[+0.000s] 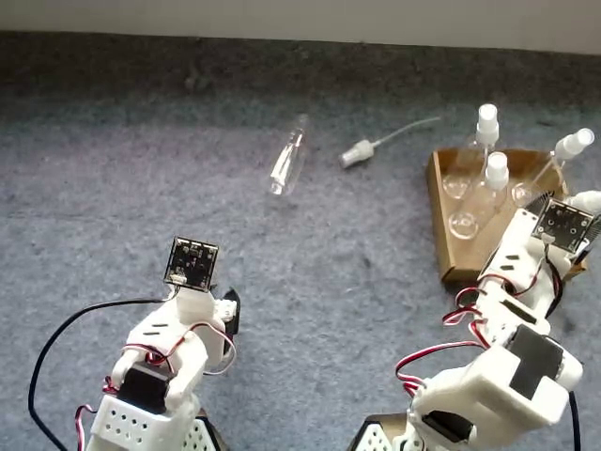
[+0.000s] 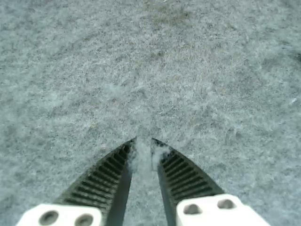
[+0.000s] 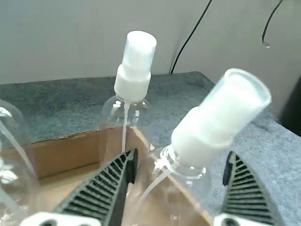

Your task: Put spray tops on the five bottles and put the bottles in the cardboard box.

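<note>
As the right gripper (image 3: 181, 157), spread around a capped bottle (image 3: 221, 117) in the box (image 3: 66, 150), likely releases it, next comes capping the far bottle (image 1: 287, 162).

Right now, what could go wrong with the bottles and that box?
The tilted bottle between the open fingers of the right gripper leans near the rim of the cardboard box and could topple out. The capless bottle lies on its side and may roll when grabbed.
</note>
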Controlling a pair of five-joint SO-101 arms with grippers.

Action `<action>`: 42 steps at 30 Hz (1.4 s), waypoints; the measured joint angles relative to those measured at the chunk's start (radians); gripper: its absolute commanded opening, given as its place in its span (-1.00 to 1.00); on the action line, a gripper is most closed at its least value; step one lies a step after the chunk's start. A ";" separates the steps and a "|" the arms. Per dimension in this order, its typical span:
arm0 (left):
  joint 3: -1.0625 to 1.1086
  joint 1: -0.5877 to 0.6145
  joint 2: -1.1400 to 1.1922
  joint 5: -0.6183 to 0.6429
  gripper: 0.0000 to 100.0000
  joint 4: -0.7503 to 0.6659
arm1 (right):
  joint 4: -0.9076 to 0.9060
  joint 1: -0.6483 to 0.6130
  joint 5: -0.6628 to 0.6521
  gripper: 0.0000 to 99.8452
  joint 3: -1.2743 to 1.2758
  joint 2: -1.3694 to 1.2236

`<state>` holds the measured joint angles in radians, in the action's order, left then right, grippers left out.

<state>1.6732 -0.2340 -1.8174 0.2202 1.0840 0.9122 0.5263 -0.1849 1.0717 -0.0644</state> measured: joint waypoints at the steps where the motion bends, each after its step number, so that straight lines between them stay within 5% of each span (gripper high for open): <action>1: 0.000 0.000 0.000 0.000 -0.99 0.000 | -0.012 0.000 0.000 -0.49 0.000 0.000; 21: 0.000 0.000 0.000 0.000 -0.99 0.000 | -0.020 -0.029 -0.143 -0.49 0.000 0.000; 42: 0.000 0.000 0.000 0.000 -0.99 0.000 | -0.020 -0.032 -0.144 -0.49 0.000 0.000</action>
<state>1.6732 -0.2340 -1.8174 0.2202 1.0840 0.8922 0.4941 -0.3291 1.0717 -0.0644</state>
